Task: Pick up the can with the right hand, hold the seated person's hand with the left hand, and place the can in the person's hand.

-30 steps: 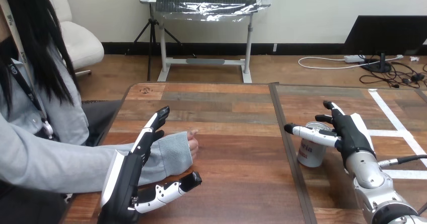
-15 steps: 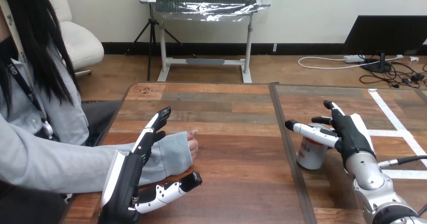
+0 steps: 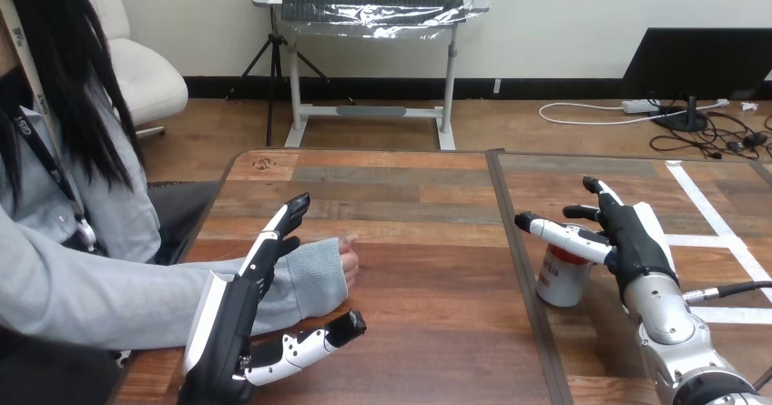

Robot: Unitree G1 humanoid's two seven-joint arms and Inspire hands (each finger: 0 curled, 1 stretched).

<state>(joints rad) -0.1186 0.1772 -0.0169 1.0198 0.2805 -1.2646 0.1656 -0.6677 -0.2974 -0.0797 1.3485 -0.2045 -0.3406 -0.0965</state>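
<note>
A white can (image 3: 560, 284) with red print stands upright on the right part of the wooden table (image 3: 428, 332). My right hand (image 3: 634, 246) is against its right side, open. The thumb reaches across the can's top and the fingers point away past its far side. The person's hand (image 3: 349, 258) rests in a loose fist on the table at the left, its grey sleeve (image 3: 305, 278) reaching to the wrist. My left hand (image 3: 223, 332) is open beside that sleeve, fingers pointing straight past its far side and thumb spread out below it. No finger curls round the wrist.
A dark seam (image 3: 523, 278) between two tabletops runs just left of the can. White tape lines (image 3: 719, 223) cross the right tabletop behind my right hand. The person sits at the left edge.
My right hand has stayed almost in place, and its thumb still lies over the can's top. The can has shifted slightly toward me. My left hand and the person's hand have stayed still.
</note>
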